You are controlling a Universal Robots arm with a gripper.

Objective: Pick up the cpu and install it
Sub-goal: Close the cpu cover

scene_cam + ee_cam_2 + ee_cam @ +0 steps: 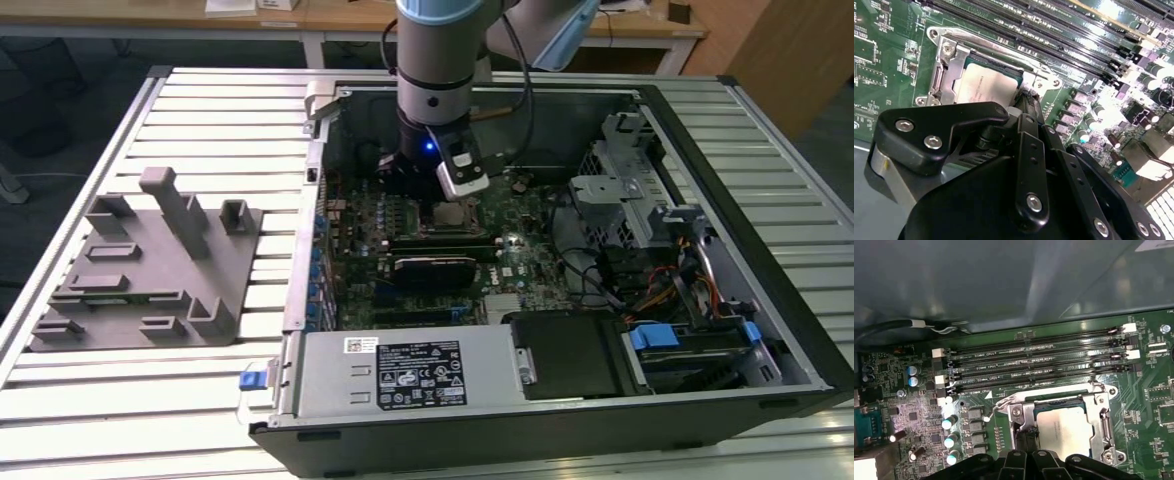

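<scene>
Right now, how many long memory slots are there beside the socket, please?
4 slots in the first wrist view, side by side: one nearest the case wall, two between, one nearest the socket.

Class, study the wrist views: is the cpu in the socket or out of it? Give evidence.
In. In the first wrist view the cpu lies flat within the metal socket frame on the motherboard.

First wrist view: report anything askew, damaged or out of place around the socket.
Nothing stands out. The cpu lies flat and square inside the metal socket frame, with the gripper at one edge of it. The motherboard around it shows no damage or loose parts.
</scene>
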